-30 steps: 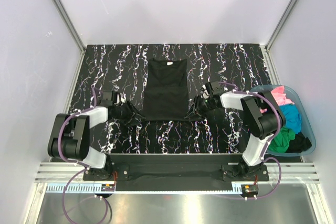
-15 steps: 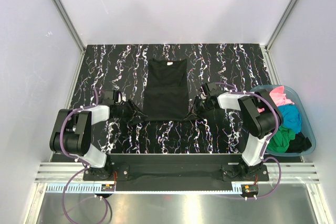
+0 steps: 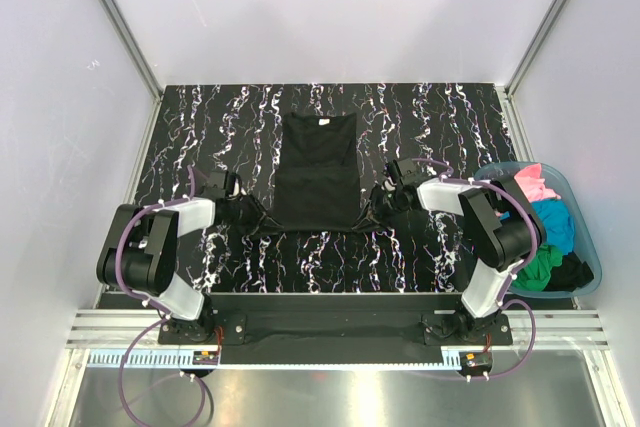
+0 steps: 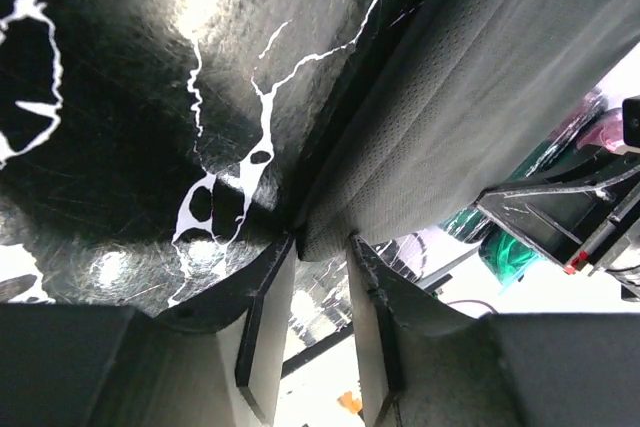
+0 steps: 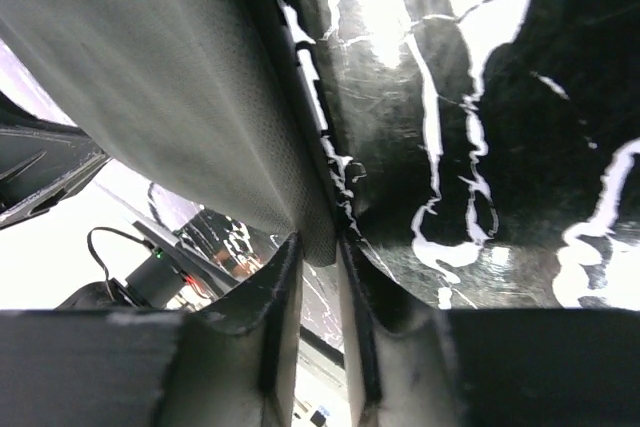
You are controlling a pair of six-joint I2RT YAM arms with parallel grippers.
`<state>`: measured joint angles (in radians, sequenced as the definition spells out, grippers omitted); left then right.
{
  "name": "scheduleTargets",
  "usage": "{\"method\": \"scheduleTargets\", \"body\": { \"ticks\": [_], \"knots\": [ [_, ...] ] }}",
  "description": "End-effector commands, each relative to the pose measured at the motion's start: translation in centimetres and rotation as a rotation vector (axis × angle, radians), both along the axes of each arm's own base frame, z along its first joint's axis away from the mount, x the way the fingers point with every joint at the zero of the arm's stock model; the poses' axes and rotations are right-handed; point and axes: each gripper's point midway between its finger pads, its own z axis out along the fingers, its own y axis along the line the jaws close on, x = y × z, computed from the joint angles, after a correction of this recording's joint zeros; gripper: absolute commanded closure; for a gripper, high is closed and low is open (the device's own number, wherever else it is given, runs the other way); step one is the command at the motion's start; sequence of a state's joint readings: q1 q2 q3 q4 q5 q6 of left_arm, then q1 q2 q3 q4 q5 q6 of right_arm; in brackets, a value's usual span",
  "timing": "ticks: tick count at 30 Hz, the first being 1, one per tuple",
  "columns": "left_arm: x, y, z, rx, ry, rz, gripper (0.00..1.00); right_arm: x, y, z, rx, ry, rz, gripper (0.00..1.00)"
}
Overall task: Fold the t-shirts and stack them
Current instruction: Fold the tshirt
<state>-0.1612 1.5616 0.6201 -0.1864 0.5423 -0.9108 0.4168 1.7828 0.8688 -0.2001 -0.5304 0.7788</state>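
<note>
The black t-shirt (image 3: 318,169) lies flat on the marbled table, folded into a long strip with its collar at the far end. My left gripper (image 3: 252,215) is at its near left corner. In the left wrist view, that grey-looking cloth corner (image 4: 322,239) sits between the tips, and the jaws stand apart. My right gripper (image 3: 378,205) is at the near right corner. There the cloth corner (image 5: 318,242) pokes between narrowly parted fingers. Pink (image 3: 534,183), turquoise-blue (image 3: 553,224) and green (image 3: 540,261) t-shirts lie bunched at the right.
A translucent teal tub (image 3: 590,265) at the table's right edge holds the bunched shirts. White walls with metal rails close in the back and both sides. Both arm bases stand on the black bar at the near edge.
Both grippers have stayed at the near corners of the black t-shirt. The left jaws have narrowed. The shirt itself lies as before.
</note>
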Motion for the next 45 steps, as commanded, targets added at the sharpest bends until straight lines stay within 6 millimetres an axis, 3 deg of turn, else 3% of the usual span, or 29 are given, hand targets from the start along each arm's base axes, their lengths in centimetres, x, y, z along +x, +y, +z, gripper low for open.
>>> {"method": "scheduleTargets", "body": {
  "ticks": [1, 5, 9, 19, 27, 31, 36, 40, 42, 45],
  "knots": [
    [-3.9, 3.8, -4.7, 0.243, 0.176, 0.039, 0.67, -1.3, -2.0, -2.5, -0.129, 0.033, -0.016, 0.74],
    [-3.6, 3.8, -4.6, 0.24, 0.162, 0.04, 0.82, -1.1, -1.9, -2.5, -0.127, 0.031, -0.012, 0.92],
    [-3.3, 3.6, -4.3, 0.234, 0.152, 0.031, 0.99, -1.4, -2.3, -2.0, -0.135, 0.014, -0.007, 0.96],
    [-2.9, 2.6, -2.1, 0.167, 0.081, -0.009, 1.0, -2.6, -2.1, -0.1, -0.11, -0.001, 0.027, 1.0],
    [0.1, 2.7, 3.7, 0.188, -0.073, -0.023, 1.0, -3.1, -1.9, 2.3, -0.133, -0.031, 0.051, 1.0],
    [1.8, 3.0, 6.0, 0.212, -0.134, -0.009, 1.0, -1.8, -1.6, 4.6, -0.131, -0.081, 0.036, 1.0],
    [3.5, 3.0, 7.4, 0.229, -0.15, -0.002, 1.0, -0.4, -1.6, 6.7, -0.152, -0.119, 0.02, 1.0],
    [5.9, 2.9, 9.1, 0.237, -0.193, -0.001, 1.0, 1.4, -1.2, 9.1, -0.157, -0.173, 0.01, 1.0],
    [7.5, 2.6, 11.1, 0.225, -0.244, 0.002, 1.0, 2.0, -1.2, 9.6, -0.172, -0.178, 0.017, 1.0],
    [10.2, 2.5, 13.4, 0.234, -0.317, 0.013, 1.0, 4.6, -0.8, 11.9, -0.185, -0.239, 0.013, 1.0]
  ]
}}
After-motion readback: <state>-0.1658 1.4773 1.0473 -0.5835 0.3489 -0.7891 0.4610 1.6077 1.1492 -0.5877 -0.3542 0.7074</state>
